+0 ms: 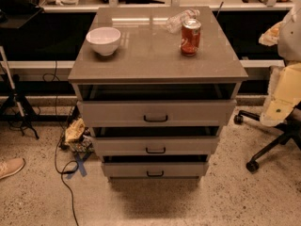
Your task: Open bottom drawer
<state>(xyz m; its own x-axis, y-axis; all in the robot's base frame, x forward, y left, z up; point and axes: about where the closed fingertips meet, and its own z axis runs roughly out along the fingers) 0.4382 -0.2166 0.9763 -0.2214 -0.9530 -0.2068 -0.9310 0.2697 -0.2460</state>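
Observation:
The grey-taupe cabinet (155, 55) stands in the middle of the view with three drawers. The bottom drawer (127, 169) is the lowest and smallest front, near the floor. It has a small black bar handle (155, 173) at its centre and a dark gap along its top edge. The middle drawer (122, 146) and the top drawer (113, 112) above it also have dark gaps over their fronts. My gripper is in view. Its pale bulky shape shows at the right edge, well away from the drawers.
On the cabinet top are a white bowl (104, 40), a red can (190, 36) and a lying plastic bottle (181, 19). An office chair base (268, 147) stands to the right. On the left floor are cables (63, 168), clutter (75, 133), a tripod leg (19, 109) and a shoe (10, 167).

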